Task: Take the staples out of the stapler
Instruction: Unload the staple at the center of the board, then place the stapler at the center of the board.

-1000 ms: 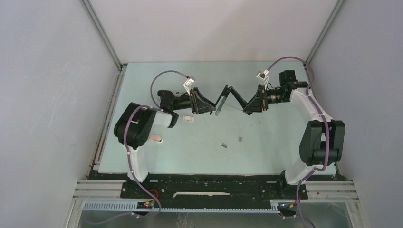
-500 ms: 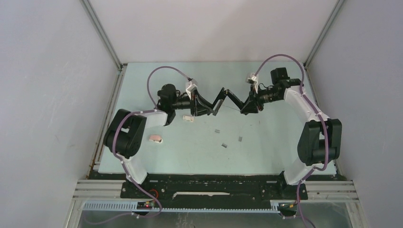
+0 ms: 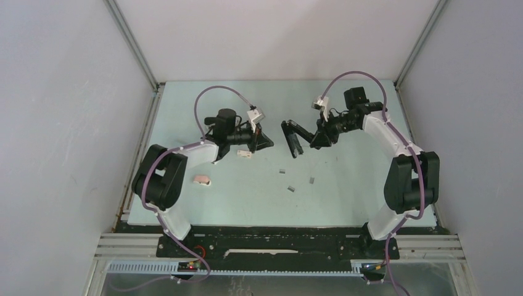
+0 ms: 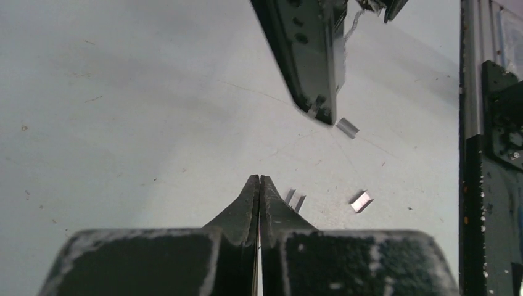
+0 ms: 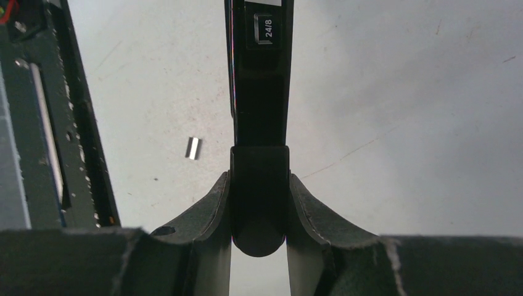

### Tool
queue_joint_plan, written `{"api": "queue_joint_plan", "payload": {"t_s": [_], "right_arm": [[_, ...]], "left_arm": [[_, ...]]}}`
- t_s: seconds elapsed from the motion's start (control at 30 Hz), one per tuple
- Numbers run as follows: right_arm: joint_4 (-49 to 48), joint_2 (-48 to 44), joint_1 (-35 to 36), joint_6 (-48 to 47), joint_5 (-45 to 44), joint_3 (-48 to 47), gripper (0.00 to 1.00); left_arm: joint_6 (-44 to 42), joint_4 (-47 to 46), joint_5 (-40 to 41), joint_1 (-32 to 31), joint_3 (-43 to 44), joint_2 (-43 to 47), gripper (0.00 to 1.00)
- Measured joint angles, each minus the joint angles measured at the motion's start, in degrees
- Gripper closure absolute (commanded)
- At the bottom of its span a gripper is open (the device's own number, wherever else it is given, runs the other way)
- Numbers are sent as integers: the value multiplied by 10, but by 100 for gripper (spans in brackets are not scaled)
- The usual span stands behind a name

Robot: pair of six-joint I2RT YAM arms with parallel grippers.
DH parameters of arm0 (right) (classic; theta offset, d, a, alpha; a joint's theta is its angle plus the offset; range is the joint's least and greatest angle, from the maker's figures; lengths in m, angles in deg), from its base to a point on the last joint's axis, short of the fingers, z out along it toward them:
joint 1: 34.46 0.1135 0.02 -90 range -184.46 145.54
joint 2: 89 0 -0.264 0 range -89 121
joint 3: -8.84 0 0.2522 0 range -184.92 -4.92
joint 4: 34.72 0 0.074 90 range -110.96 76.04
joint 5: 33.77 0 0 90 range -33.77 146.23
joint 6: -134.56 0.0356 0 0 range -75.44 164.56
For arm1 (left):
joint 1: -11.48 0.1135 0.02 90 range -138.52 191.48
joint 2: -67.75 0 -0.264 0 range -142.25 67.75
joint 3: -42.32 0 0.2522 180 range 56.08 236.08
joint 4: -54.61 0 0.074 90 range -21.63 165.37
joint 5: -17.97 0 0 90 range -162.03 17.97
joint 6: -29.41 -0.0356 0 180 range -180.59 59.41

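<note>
Looking down on a pale green table (image 3: 345,197) boxed in by grey walls, with both arms reaching toward the middle. Clamping the stapler (image 5: 259,92) in the right gripper (image 5: 259,176), squeezing both flanks of its black end between the fingers (image 5: 216,197), with the "24/8" label facing the wrist camera. Holding it clear of the surface and hinged open, one limb in the grip and the other slanting down toward the table, tip lowest. Reading that as deliberate: pointing the magazine mouth downward and letting gravity do the emptying.

Hovering the left gripper (image 4: 259,182) just beside that hanging limb, not touching it, fingertips pressed together on nothing. Probably parking there ready to nudge or tap the limb, or to pick at a stuck strip.

Spotting the staples (image 4: 347,127) lying loose on the table, one short bar just beside the lowered tip and a few more nearer the left fingertips. Counting three grey specks in the overhead view too, between the stapler and the arm bases.

Noting a small white box (image 3: 245,153) near the left wrist and a pink item (image 3: 201,180) closer to the left arm's base, both away from the action.

Not managing to see whether any strip is left inside the channel, so calling the unloading well along but unconfirmed.
</note>
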Motion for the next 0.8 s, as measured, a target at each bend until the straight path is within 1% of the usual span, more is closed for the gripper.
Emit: {"api": "queue_joint_plan", "payload": {"t_s": [0.13,0.17,0.27,0.3,0.37,0.43,0.47,0.53,0.67,0.7,0.73,0.8], "right_arm": [[-28,-3,13,62,4,8,100],[-40,-5,18,78,2,14,100],[-61,-15,23,116,-10,31,100],[-66,-19,24,127,-14,34,100],[-71,-25,17,147,-19,37,100],[-80,-33,4,161,-22,40,100],[-83,-38,-4,166,-24,43,100],[-89,-52,-21,176,-28,51,100],[-94,-82,-60,192,-38,67,100],[-94,-91,-71,196,-46,71,100],[-94,-99,-82,198,-54,74,100],[-94,-113,-106,200,-68,78,100]], "left_arm": [[45,-24,2,-10,-1,5,100],[56,-30,5,-13,-3,11,97],[85,-57,21,-20,-29,47,83],[95,-62,32,-22,-40,66,77],[110,-68,51,-23,-60,102,59],[126,-71,83,-23,-80,146,48],[130,-70,97,-22,-86,166,41],[144,-61,128,-20,-95,209,31],[167,-24,185,-12,-97,291,13],[174,-13,198,-6,-97,315,5],[181,-4,210,0,-97,337,1],[194,12,225,14,-97,376,0]]}}
